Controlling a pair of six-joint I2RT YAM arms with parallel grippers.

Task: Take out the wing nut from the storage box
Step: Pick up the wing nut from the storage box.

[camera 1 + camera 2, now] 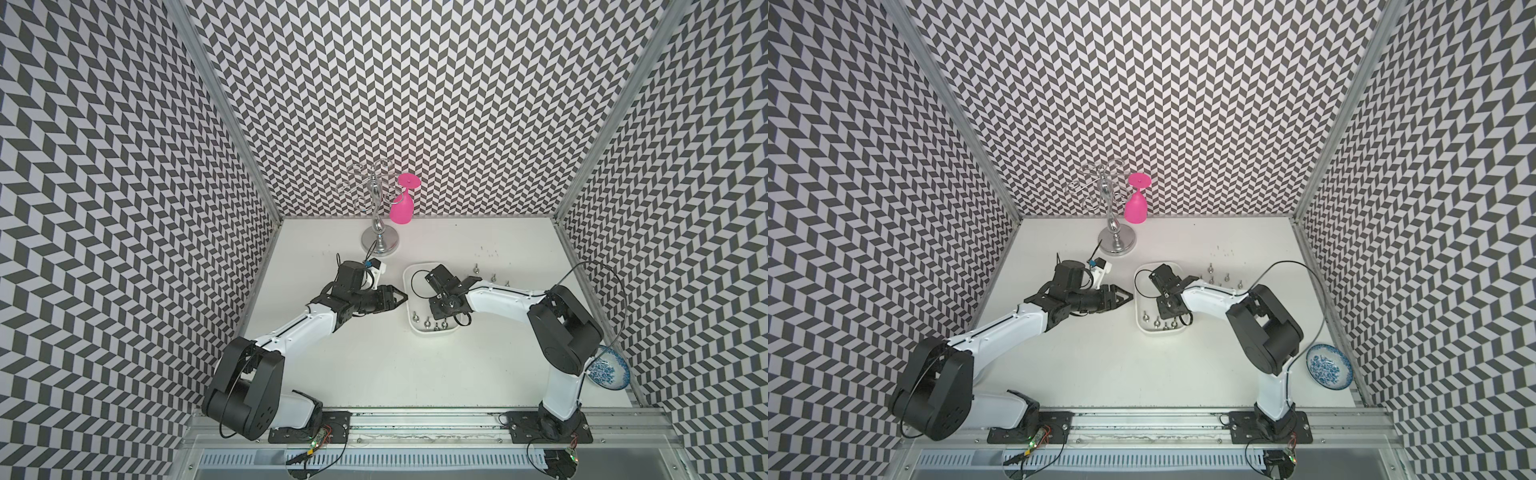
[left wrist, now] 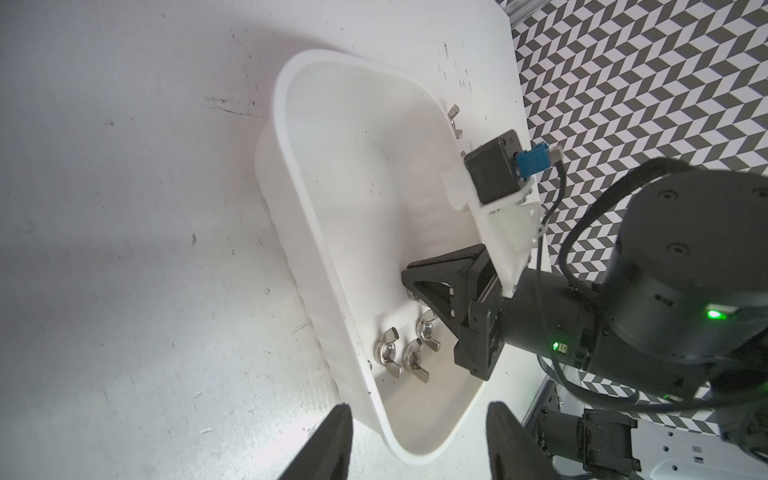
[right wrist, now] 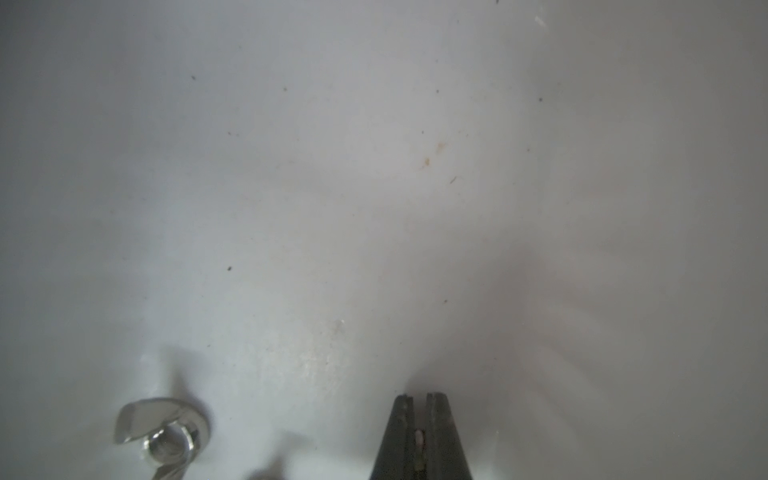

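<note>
The white worktop [image 1: 353, 365] is carrying everything, with chevron-patterned walls standing round three sides. The left arm [image 1: 291, 328] is reaching in from the near left. The right arm [image 1: 498, 297] is bending in from the near right, its wrist hanging over the storage box [image 1: 409, 272]. A chrome glass stand [image 1: 376, 226] is standing near the back wall, apart from the box. The box is lying in the middle of the worktop between the two arms, and it is showing in both top views [image 1: 1139, 291]. A blue-patterned bowl [image 1: 1329, 365] is sitting by the right wall, close to the right arm's elbow. A pink glass [image 1: 401, 208] is hanging upside down from the stand.

The left jaws are hovering just beside the box's left rim, standing partly apart and holding nothing. The right jaws are pointing down at the box floor, pressing together with only a thin slit between them. A pale speck is showing in that slit, too small to identify, so I cannot tell whether a nut is being pinched.

Several wing nuts [image 2: 388, 353] are lying clustered at the near end of the box. In the right wrist view one wing nut [image 3: 162, 432] is lying on the floor beside the right jaws, not touching them. A few loose nuts [image 1: 493, 277] are sitting on the worktop to the right of the box.
</note>
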